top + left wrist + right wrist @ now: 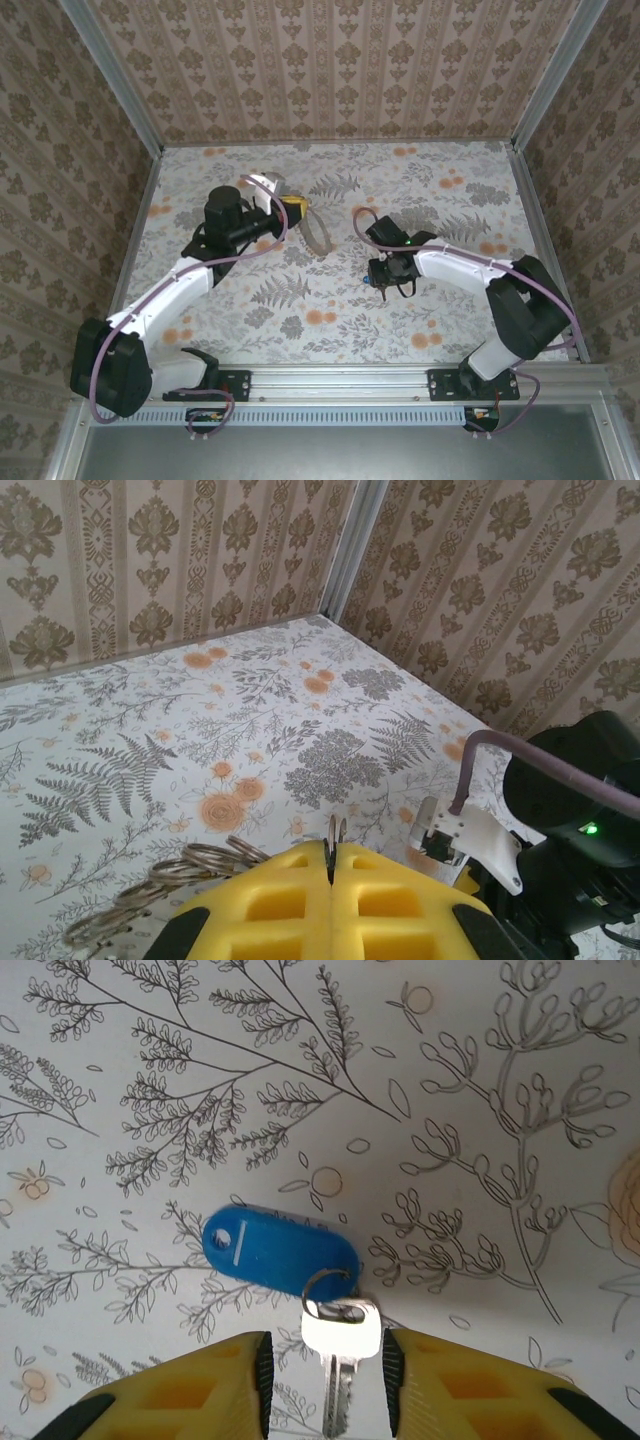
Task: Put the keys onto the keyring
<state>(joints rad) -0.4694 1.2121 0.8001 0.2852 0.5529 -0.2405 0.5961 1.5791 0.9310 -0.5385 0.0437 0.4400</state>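
Note:
The keys lie flat on the floral table: a blue plastic tag [278,1251] joined by a small split ring to a silvery key [341,1335]. My right gripper [325,1370] is low over them, open. Its yellow fingers straddle the key's head, with a gap on the left and the right pad almost touching. In the top view the right gripper [383,280] points down at mid table. My left gripper [332,855] is shut on the keyring, whose thin metal edge [336,830] sticks up between the fingertips. The keyring's loops [190,865] hang out to the left. From above, the keyring [320,232] hangs beside the left gripper [295,208].
Patterned walls close the table on three sides, with a metal corner post [350,545] at the back. The right arm's white and black wrist [560,820] is close to the left gripper's right side. Purple cables [265,250] loop along both arms.

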